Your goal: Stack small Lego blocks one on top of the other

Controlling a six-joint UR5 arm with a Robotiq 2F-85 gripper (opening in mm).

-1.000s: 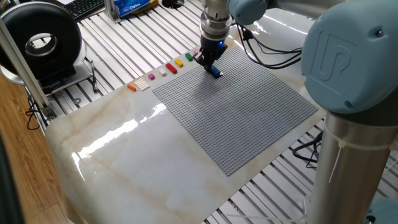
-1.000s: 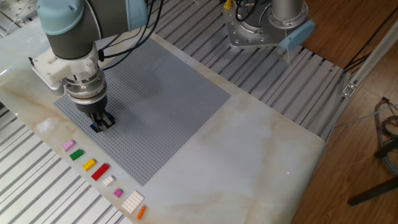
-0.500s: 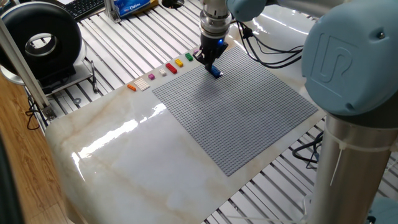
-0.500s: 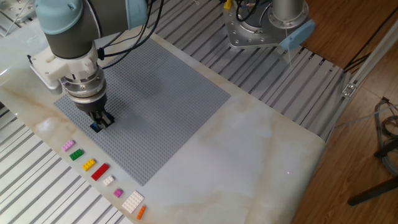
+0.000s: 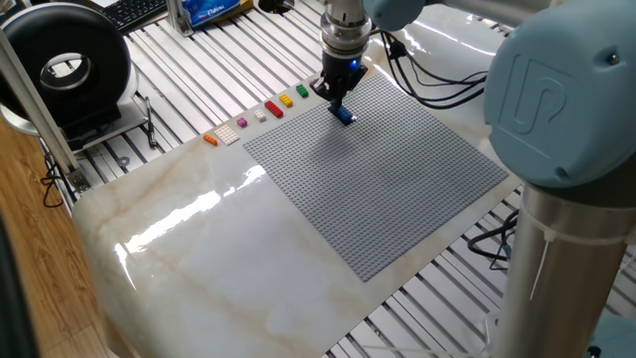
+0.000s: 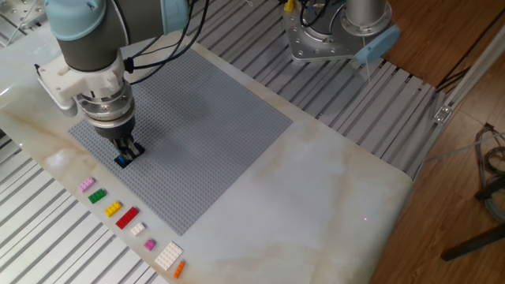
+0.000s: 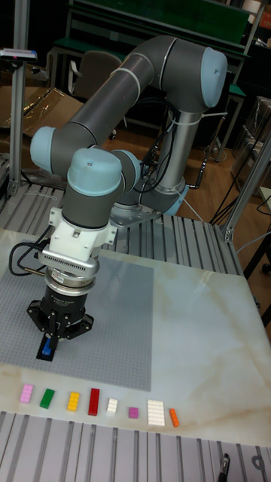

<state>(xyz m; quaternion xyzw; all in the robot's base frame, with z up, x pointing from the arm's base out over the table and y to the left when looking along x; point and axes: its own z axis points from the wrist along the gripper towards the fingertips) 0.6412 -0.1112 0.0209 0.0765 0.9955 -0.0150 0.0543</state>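
Observation:
A blue small Lego block (image 5: 344,116) (image 6: 122,161) (image 7: 47,349) sits on the grey baseplate (image 5: 397,179) near its edge. In the tall fixed view it rests on a black block (image 7: 44,356). My gripper (image 5: 336,97) (image 6: 129,148) (image 7: 51,336) hangs just above the blue block, apart from it. Its fingers are closed and hold nothing. A small pink-purple block (image 6: 150,245) (image 7: 133,412) (image 5: 241,123) lies on the marble table beside the baseplate, in a row of loose bricks.
The row beside the baseplate holds a pink (image 6: 86,184), green (image 6: 96,196), yellow (image 6: 113,208), red (image 6: 126,218), white (image 6: 137,229) and orange brick (image 6: 178,269) and a white plate (image 6: 167,255). A black ring-shaped device (image 5: 65,70) stands at the table's left end.
The gripper has risen a little off the blue block, which stays in place on the baseplate.

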